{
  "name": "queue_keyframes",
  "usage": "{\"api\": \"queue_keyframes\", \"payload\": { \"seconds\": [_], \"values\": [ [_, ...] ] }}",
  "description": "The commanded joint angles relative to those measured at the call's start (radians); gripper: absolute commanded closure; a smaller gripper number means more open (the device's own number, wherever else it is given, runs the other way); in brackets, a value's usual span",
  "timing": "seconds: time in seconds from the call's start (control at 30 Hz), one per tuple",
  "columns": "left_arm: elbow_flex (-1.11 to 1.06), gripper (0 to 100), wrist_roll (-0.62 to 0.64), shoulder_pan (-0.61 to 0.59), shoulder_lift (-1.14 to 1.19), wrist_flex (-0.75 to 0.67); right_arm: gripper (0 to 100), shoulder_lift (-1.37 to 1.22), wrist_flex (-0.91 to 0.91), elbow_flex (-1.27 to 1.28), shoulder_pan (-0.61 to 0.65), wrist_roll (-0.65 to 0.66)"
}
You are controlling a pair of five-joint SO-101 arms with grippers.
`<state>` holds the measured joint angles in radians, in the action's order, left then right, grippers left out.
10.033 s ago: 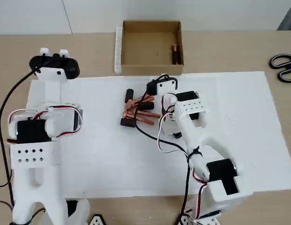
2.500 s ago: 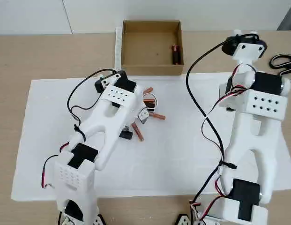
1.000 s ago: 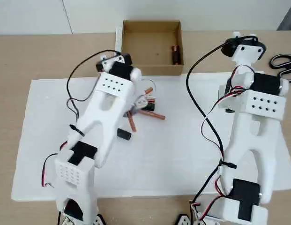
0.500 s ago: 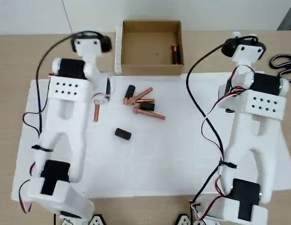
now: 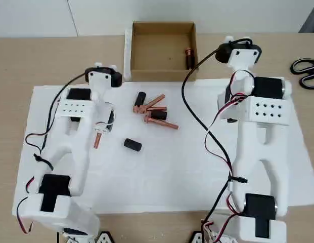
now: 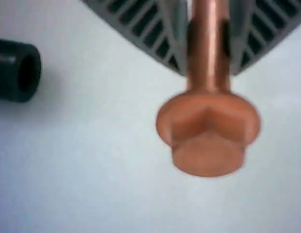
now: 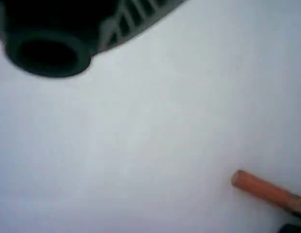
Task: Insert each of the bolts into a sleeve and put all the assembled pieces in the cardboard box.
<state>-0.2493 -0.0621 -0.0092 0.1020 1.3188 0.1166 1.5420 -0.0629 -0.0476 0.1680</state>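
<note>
We see the left gripper [image 6: 208, 46] pinching 1 copper hex-headed bolt [image 6: 208, 131], front-left of the brown cardboard box [image 5: 164, 76]; the right gripper [image 5: 229, 118] clamps 1 black tubular sleeve [image 7: 46, 54], its bore plain in the right wrist view.

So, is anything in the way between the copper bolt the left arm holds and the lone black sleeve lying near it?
Nothing visible: only bare white sheet lies between the bolt and that sleeve. The pile of bolts sits nearer the box.
</note>
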Motion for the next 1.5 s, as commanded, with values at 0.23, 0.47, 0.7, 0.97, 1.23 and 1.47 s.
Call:
{"api": "queue_keyframes", "payload": {
  "seconds": [0.23,0.47,0.7,0.97,1.23,1.47],
  "values": [
    [-0.048,88,-0.009,-0.006,-0.058,-0.118,99.5,0.061,0.002,-0.008,0.021,-0.029],
    [-0.097,88,-0.009,-0.006,-0.058,-0.180,99.5,0.061,0.005,-0.008,0.019,-0.029],
    [-0.119,88,-0.011,-0.011,-0.058,-0.189,99.5,0.061,0.005,-0.008,0.019,-0.031],
    [-0.119,88,-0.011,-0.006,-0.054,-0.204,99.5,0.061,0.005,-0.008,0.019,-0.041],
    [-0.113,88,-0.011,-0.006,0.029,-0.204,99.5,0.061,0.005,-0.008,0.019,-0.041],
    [-0.107,95,-0.011,-0.006,0.032,-0.204,99.5,0.061,0.005,-0.008,0.019,-0.041]
  ]
}}
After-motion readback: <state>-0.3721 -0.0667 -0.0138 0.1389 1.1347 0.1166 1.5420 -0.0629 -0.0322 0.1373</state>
